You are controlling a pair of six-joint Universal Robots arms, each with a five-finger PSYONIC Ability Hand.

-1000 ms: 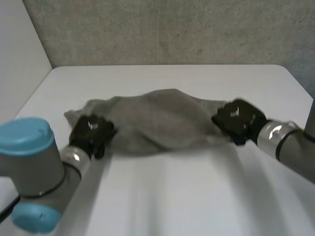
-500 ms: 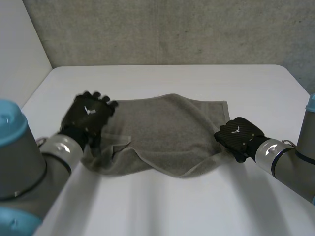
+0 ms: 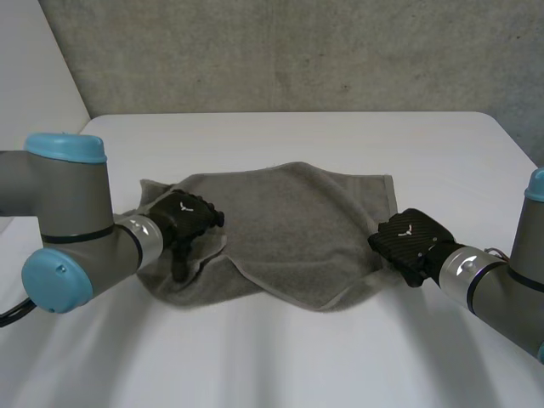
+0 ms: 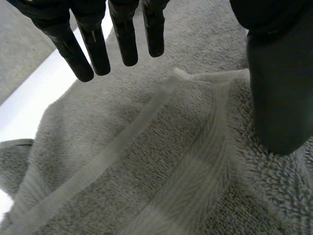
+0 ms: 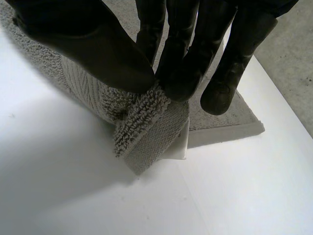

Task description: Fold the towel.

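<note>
The grey towel (image 3: 289, 217) lies on the white table (image 3: 297, 357), its near edge turned over onto itself in an uneven fold. My left hand (image 3: 183, 219) rests over the towel's left part, beside a turned-over corner. Its fingers (image 4: 88, 46) are straight and spread from the thumb above the towel (image 4: 146, 161), holding nothing. My right hand (image 3: 410, 242) is at the towel's right edge, near the front right corner. There the thumb (image 5: 98, 49) and fingers pinch a bunched bit of towel (image 5: 146, 128) just above the table.
A rough grey wall (image 3: 297, 51) runs along the table's far edge, and a pale side wall (image 3: 34, 85) stands at the left. Bare table lies in front of the towel and behind it.
My left hand let go of the towel's left corner, rose, then came down open on the left part. The towel dropped from stretched to lying flat. The right hand kept its pinch.
</note>
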